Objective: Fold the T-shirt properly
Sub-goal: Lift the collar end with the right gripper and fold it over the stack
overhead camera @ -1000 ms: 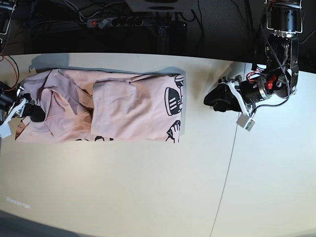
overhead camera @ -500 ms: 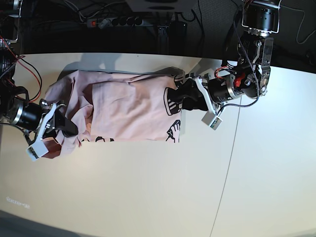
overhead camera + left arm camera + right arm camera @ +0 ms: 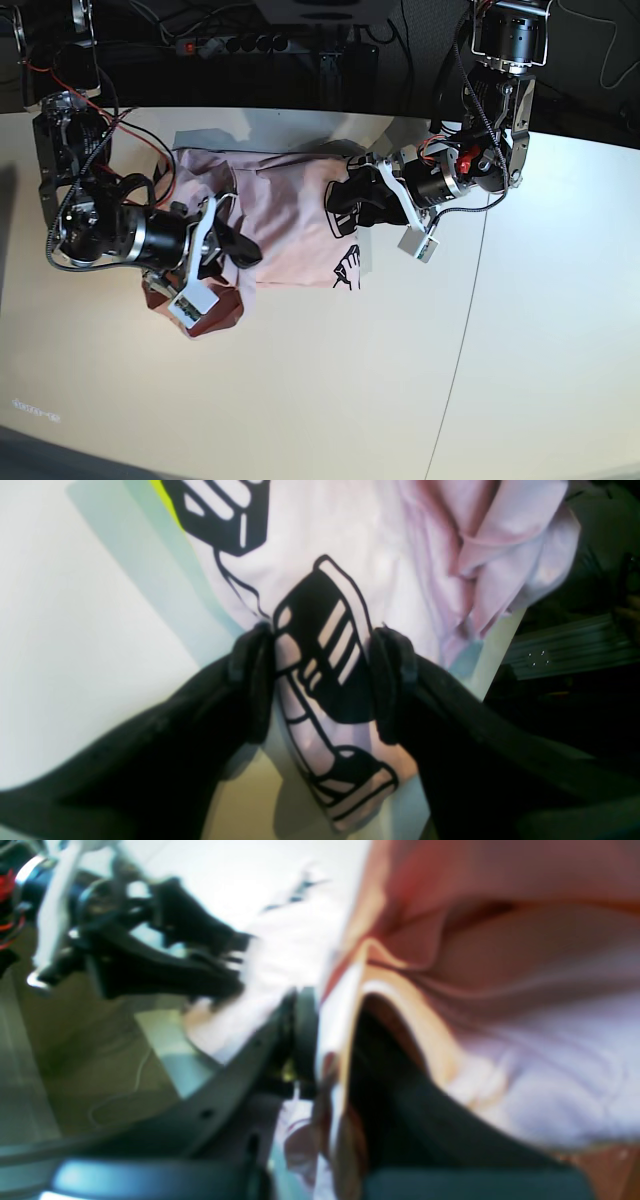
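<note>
Both arms have closed in from the ends since a second ago: the pale pink T-shirt (image 3: 285,215), then stretched long across the far-left part of the white table (image 3: 330,390), is now bunched much shorter, its left end carried in toward the middle.

It lies on the far half of the table, plain side mostly up, with black printed lettering (image 3: 320,645) showing along its right edge and a little at the near edge. One end hangs in a darker pink bundle (image 3: 205,305) under the right gripper (image 3: 225,255), whose jaws are clamped together on a pinch of that cloth. The left gripper (image 3: 322,680) stands with its fingers (image 3: 252,680) apart, straddling the printed right edge; its tips look to be on or just above the cloth, and I would not call that a grip yet.

By my reckoning the fold is mid-way: the sides look turned in already, and the end-to-end fold is under way, with the lifted end not yet laid flat or squared up.

Hard to judge: the right wrist view is badly blurred, the sleeves and neck label are nowhere visible, and the grippers cover the very edges they work on
</note>
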Controlling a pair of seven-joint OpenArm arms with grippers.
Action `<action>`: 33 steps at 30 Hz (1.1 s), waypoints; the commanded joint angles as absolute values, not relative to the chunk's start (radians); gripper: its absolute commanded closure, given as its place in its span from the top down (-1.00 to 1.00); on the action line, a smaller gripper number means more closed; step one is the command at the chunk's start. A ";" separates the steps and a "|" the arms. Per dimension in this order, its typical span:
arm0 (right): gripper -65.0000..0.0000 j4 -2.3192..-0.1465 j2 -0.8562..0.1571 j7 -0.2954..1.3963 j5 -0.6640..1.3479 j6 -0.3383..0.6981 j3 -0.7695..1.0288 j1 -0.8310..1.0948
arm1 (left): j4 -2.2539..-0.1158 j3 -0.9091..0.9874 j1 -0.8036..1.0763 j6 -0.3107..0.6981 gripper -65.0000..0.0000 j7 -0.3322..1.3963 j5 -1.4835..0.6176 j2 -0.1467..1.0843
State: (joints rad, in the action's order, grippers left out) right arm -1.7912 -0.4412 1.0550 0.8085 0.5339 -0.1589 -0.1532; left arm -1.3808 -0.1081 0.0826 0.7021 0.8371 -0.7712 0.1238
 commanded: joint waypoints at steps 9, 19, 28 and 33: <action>-1.00 -1.810 -0.363 0.991 0.627 0.575 -0.363 -0.173 | -1.377 -0.112 0.083 0.698 0.03 0.894 -0.716 0.124; -1.00 -1.808 -0.363 0.957 0.502 0.572 -0.516 -0.173 | -1.380 -0.112 0.058 0.698 0.03 0.903 -0.794 0.125; -1.00 -1.808 -0.363 0.955 0.489 0.572 -0.517 -0.173 | -1.454 -0.085 0.005 0.698 0.03 1.015 -0.906 0.126; -1.00 -1.808 -0.362 0.934 0.489 0.571 -0.517 -0.173 | -1.497 -0.041 0.006 0.698 0.03 1.025 -0.910 0.162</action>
State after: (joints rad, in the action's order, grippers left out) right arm -1.7931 -0.3603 0.9581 0.4774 0.5316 -0.5220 -0.1555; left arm -1.4799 -0.0490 0.0204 0.7002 1.0428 -0.8909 0.1543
